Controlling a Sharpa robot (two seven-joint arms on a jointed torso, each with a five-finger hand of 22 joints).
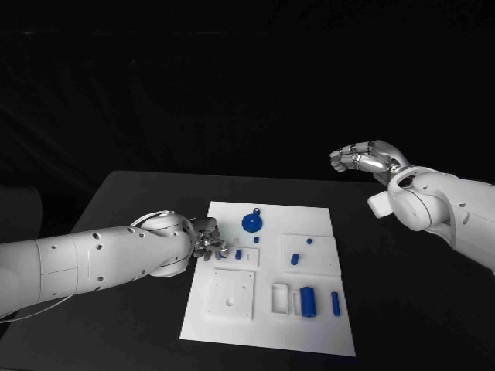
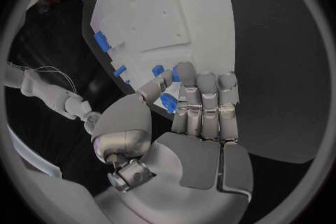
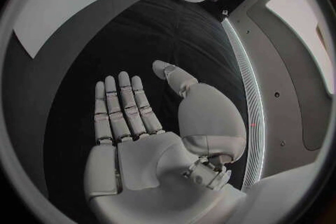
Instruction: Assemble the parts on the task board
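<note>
The task board (image 1: 272,309) lies flat in the middle of the black table (image 1: 125,193). The left hand (image 1: 206,238) rests at the board's left edge, fingers curled down onto a small blue part (image 2: 168,102), pinched between thumb and fingers in the left wrist view. A round blue part (image 1: 252,223) lies on the board's far section, just beside that hand. Further blue parts sit nearer the robot: a short block (image 1: 308,298) beside a slim peg (image 1: 336,303). The right hand (image 1: 365,158) is raised beyond the board's far right corner, well apart from it, fingers extended and close together, holding nothing.
</note>
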